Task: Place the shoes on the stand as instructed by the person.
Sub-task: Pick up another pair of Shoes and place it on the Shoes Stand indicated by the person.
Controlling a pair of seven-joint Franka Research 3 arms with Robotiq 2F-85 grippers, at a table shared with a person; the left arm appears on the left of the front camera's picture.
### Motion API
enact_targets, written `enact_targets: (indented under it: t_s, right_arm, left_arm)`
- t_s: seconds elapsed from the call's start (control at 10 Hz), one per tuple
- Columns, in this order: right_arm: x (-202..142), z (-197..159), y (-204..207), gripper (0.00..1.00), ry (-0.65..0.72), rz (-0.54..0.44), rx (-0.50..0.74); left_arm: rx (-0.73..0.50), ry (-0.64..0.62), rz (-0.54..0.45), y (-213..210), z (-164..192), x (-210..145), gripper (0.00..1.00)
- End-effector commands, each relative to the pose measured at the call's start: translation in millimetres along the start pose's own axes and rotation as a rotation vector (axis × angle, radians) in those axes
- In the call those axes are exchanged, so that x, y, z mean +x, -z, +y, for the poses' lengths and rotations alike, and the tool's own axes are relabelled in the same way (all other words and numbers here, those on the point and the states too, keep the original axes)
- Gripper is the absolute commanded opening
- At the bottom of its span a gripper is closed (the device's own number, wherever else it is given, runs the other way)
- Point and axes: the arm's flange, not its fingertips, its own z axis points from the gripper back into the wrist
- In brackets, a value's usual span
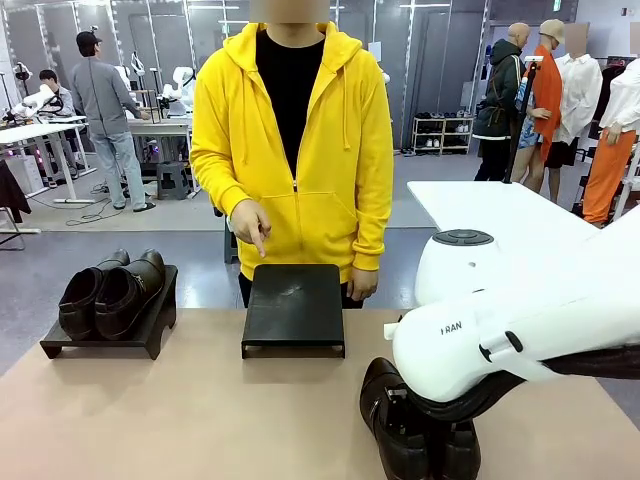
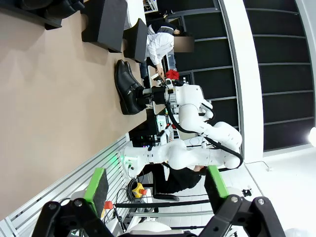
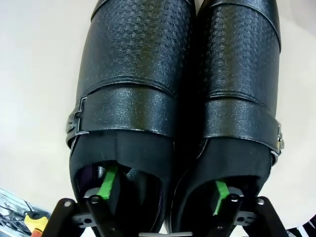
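Shoes: glossy black leather buckle-strap pair (image 3: 133,74), side by side on the tan table (image 1: 180,420), near my edge, well apart from the empty black stand (image 1: 293,305).
Right claw: my right gripper (image 3: 164,190) stands wide, one finger down each shoe's mouth, nothing pinched yet.
Handling: I judge them stiff, fairly heavy, slick outside.
Hold: both inner collar walls together, squeezed firmly.
Person: hand (image 1: 250,225) points at that stand.

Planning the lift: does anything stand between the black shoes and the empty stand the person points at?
Nothing visible does. Only bare table lies between the black shoes and the empty stand, and the stand's top is bare.
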Motion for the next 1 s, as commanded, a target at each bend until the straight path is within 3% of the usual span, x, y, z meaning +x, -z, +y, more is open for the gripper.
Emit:
enact_targets:
  t_s: [0.0, 0.1, 0.4, 0.5, 0.9]
  right_arm:
    - [-32, -7, 10, 0.18, 0.045, -0.043, 0.013]
    - [-33, -9, 10, 0.0, 0.055, -0.048, 0.018]
    - [-37, -11, 10, 0.04, 0.079, -0.054, 0.028]
    - [-36, -10, 9, 0.0, 0.09, -0.058, 0.026]
    - [-29, -13, -20, 0.0, 0.155, -0.096, 0.044]
  left_arm:
    - [-0.005, 0.011, 0.014, -1, -2, -4, 1.0]
    - [-0.005, 0.011, 0.014, -1, -2, -4, 1.0]
    - [-0.005, 0.011, 0.014, -1, -2, -4, 1.0]
    - [-0.005, 0.011, 0.014, -1, -2, -4, 1.0]
    - [-0.005, 0.011, 0.014, -1, -2, -4, 1.0]
